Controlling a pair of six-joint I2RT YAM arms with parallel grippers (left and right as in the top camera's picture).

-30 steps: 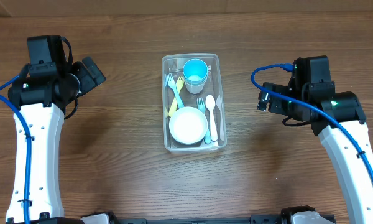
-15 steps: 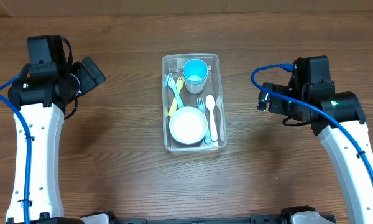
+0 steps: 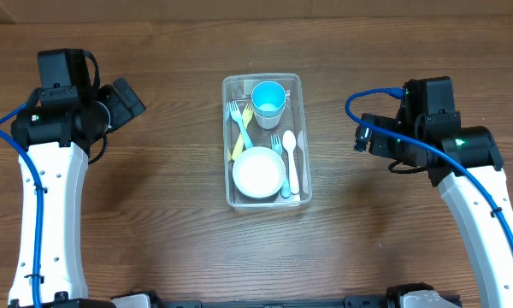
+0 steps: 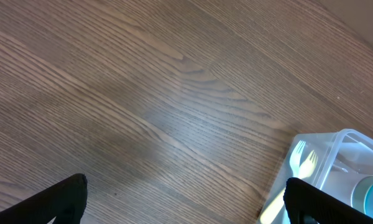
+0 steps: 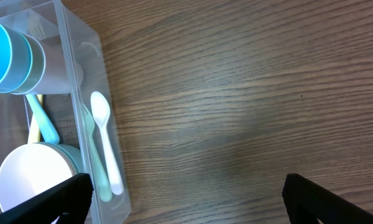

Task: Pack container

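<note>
The clear rectangular container [image 3: 226,141] stands lengthwise at the table's middle. Inside it are a blue cup [image 3: 268,97] at the far end, a white bowl [image 3: 258,172] at the near end, and pastel forks [image 3: 239,120] and spoons [image 3: 292,162] alongside. My left gripper [image 3: 126,100] hovers well to the left of it, open and holding nothing. Its view shows bare wood between the fingers [image 4: 65,200], with the container's corner [image 4: 323,138] at the lower right. My right gripper [image 3: 363,137] sits open to the right of the container [image 5: 81,28], over bare wood [image 5: 186,199].
A brown wooden table [image 3: 171,239] carries everything. Blue cables run along both white arms [image 3: 47,214]. The container's clear wall lies well to the left of the right gripper.
</note>
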